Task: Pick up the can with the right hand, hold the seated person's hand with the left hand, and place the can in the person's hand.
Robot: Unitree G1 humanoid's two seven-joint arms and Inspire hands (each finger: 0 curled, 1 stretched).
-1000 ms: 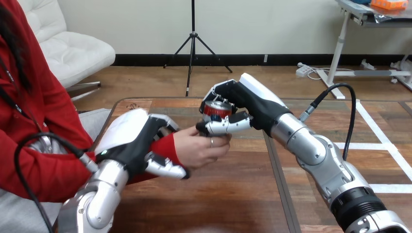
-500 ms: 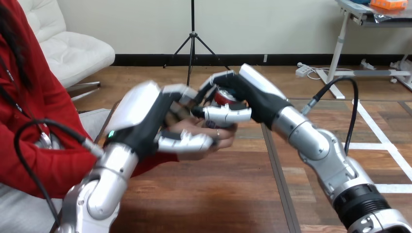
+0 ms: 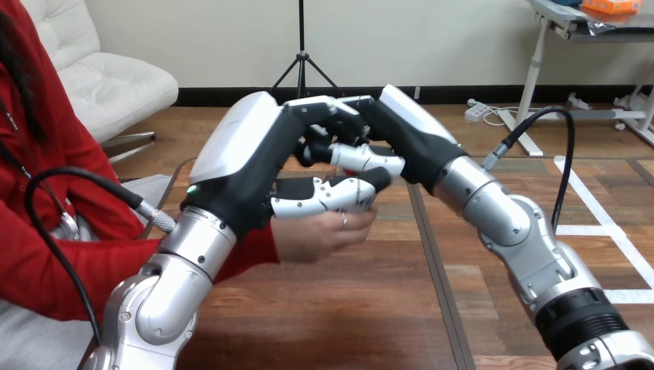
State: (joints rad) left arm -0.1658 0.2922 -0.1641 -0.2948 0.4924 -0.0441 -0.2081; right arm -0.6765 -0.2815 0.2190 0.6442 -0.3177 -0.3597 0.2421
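Just under left hand [image 3: 248, 160], person's hand [image 3: 315, 233]

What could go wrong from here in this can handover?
1. The left hand and the right hand are crowded together, touching, right above the person's hand. The person's fingers could get pinched between them.
2. The left hand covers the spot where the can should be, so its seating cannot be checked. A release now might let the can roll off onto the table.
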